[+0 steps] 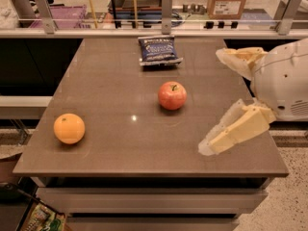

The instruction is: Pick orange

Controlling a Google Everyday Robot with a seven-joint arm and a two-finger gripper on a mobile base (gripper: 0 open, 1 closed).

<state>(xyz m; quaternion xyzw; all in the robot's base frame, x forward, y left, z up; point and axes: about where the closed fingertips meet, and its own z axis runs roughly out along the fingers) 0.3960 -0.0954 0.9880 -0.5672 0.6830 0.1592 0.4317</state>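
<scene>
A dark brown bench (120, 76) seen from above and in front, with three things on it and a robot arm reaching in from the picture's right edge. The orange (69, 128), round and evenly yellow-orange, sits alone near the bench's front corner on the picture's left. A red apple (172, 95) with a stem dimple sits near the middle, and a blue snack bag (159, 49) lies flat at the far edge. The gripper (211, 102) hangs over the right side of the bench on a white wrist. Its two cream fingers (238, 131) are spread wide and point toward the left, with nothing between them. The orange is well apart from it, across most of the bench toward the picture's left and a little nearer the front. The apple lies closer to the gripper but farther back, off the straight line to the orange. The reach probably needs a long sweep leftward, keeping in front of the apple. Being round, the fruit favours no particular grasp direction.
</scene>
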